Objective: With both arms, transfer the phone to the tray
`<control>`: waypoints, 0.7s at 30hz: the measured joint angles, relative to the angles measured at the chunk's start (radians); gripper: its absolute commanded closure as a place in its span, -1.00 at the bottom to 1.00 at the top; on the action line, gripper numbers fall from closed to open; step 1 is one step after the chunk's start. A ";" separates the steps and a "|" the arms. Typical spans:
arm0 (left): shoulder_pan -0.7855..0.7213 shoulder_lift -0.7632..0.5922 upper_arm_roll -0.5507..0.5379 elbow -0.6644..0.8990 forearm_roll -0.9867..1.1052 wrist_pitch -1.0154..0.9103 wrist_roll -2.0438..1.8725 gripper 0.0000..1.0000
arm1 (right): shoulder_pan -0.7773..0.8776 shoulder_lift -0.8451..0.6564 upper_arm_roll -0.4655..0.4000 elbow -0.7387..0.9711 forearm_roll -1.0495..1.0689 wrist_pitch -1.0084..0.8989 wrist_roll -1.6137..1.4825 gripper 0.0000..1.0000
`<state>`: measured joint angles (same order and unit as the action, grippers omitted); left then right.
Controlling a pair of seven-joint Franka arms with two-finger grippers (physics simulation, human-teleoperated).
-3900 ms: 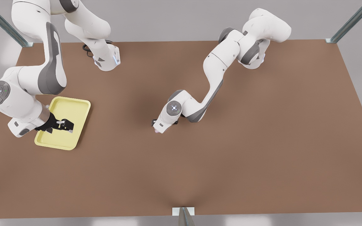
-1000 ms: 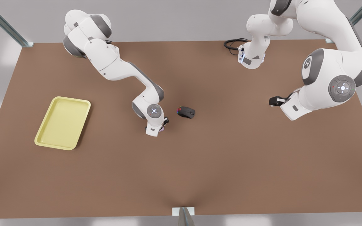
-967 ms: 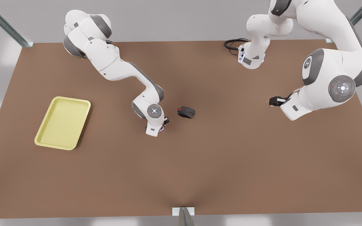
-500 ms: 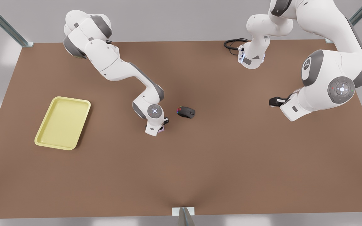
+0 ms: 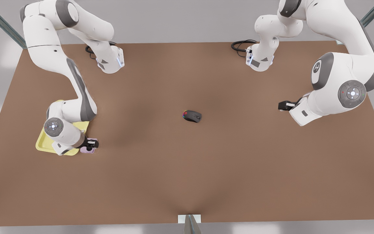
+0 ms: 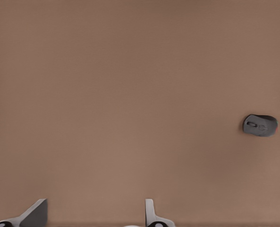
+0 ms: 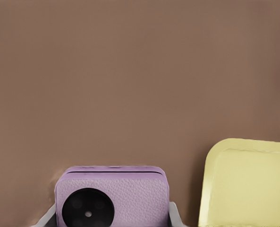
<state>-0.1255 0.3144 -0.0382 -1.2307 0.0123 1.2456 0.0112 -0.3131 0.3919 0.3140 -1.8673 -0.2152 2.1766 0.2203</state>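
The phone (image 5: 88,149) sits clamped in the right claw (image 5: 91,145), at the corner of the tray (image 5: 43,146) nearest the front view's right. In the right wrist view the phone (image 7: 112,196) is held between the two fingers with its dark round lens showing, and the tray (image 7: 246,184) lies just beside it, its rounded corner and raised rim close by. From the front view the phone appears to hang at or just outside the tray's rim, not yet over its floor, though the arm hides much of the tray.

So the carry looks almost done; what remains is a short shift inward over the tray, a lowering, and letting go.

The left claw (image 5: 282,105) waits well apart on the front view's right, above the bare surface (image 5: 206,169); its fingers (image 6: 36,213) stand apart with nothing between them. A black mouse (image 5: 192,115) lies near the middle of the surface, untouched and no part of the job.
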 measured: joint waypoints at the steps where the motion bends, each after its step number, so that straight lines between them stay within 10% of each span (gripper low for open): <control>1: 0.000 0.000 0.000 0.000 0.001 0.000 0.000 -1.00 | -0.055 -0.016 -0.001 -0.027 0.001 -0.004 -0.030 -0.39; 11: 0.000 -0.002 -0.002 0.004 0.023 -0.010 -0.002 -1.00 | -0.269 -0.107 -0.008 -0.305 0.000 0.056 -0.261 -0.48; 12: 0.000 -0.002 -0.003 0.005 0.024 -0.012 -0.002 -1.00 | -0.282 -0.088 -0.009 -0.298 -0.003 0.066 -0.277 -0.99; 21: 0.000 0.001 -0.003 0.005 0.032 -0.023 -0.003 -1.00 | -0.157 -0.044 0.042 0.110 -0.011 -0.032 -0.340 -1.00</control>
<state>-0.1257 0.3156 -0.0412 -1.2261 0.0440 1.2226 0.0080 -0.4706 0.3474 0.3562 -1.7575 -0.2265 2.1450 -0.1193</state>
